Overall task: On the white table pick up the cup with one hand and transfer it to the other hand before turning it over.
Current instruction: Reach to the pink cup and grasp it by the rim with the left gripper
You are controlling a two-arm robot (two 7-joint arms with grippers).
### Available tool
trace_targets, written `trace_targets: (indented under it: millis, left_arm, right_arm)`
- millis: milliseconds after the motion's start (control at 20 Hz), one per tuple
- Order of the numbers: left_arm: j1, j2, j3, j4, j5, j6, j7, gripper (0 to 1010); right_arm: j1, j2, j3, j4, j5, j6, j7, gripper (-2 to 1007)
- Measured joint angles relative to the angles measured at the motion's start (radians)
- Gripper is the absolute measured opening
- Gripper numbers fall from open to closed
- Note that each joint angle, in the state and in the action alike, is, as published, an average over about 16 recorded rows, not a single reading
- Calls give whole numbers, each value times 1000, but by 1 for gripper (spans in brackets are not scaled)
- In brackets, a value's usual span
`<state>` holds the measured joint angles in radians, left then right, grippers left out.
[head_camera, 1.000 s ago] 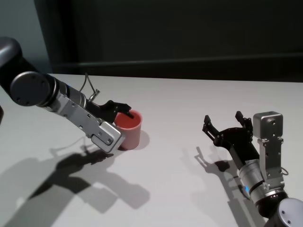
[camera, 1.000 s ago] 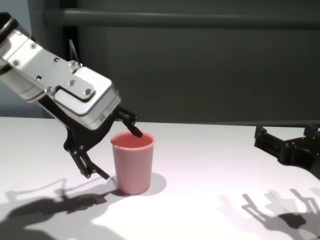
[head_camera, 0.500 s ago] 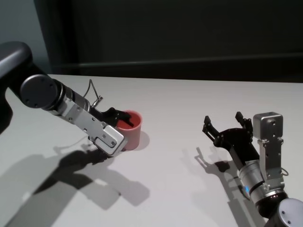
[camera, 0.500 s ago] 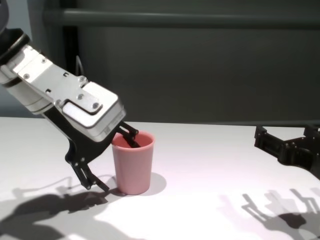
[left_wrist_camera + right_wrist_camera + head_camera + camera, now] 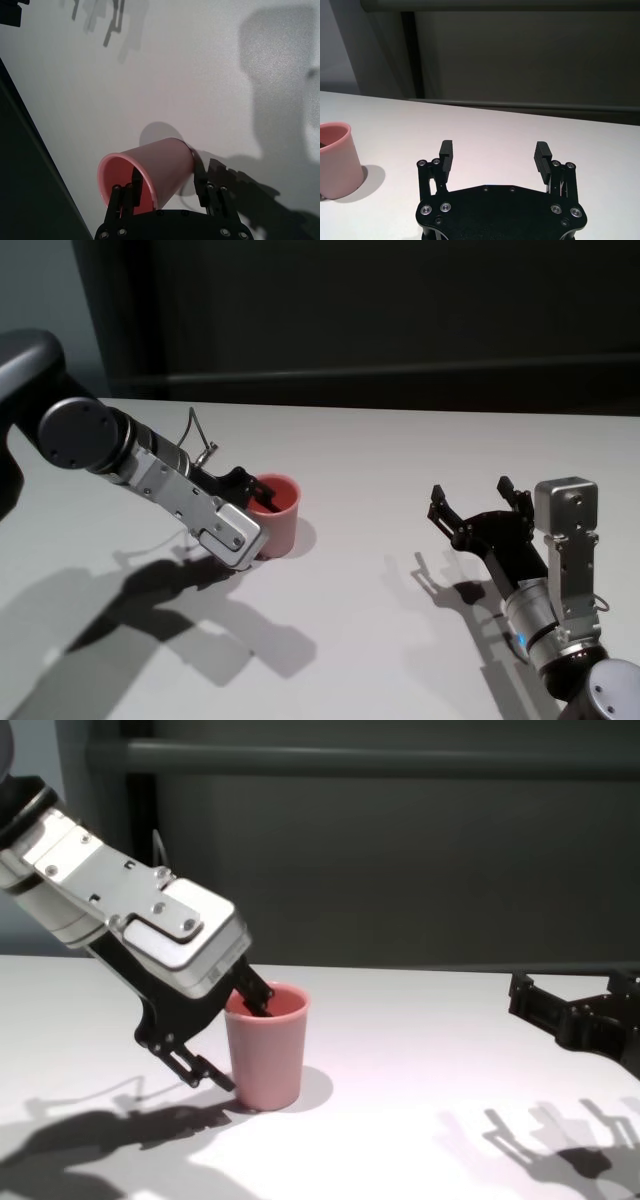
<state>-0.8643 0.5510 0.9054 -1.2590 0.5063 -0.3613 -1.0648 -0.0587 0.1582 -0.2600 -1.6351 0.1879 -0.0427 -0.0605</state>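
Behind left hand (image 5: pixel 232 1038), cup (image 5: pixel 268 1058) wall partly hidden, fingers straddling rim, right hand (image 5: pixel 481 503) spread

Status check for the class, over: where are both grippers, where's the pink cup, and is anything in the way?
Left gripper straddles cup wall, one finger inside, one outside. Cup upright on white table. Right gripper open, parked apart. Nothing between them.

A dark wall panel (image 5: pixel 400 870) runs behind the far edge, with a horizontal grey rail (image 5: pixel 380 758) across it.
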Motion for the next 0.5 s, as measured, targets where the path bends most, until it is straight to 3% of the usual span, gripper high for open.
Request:
trace_targets:
  millis: [500]
  left_arm:
    - [-2,14,11,-8,-23,-2,13,375]
  right_arm:
    - [0,0,0,0,0,0,0,1000]
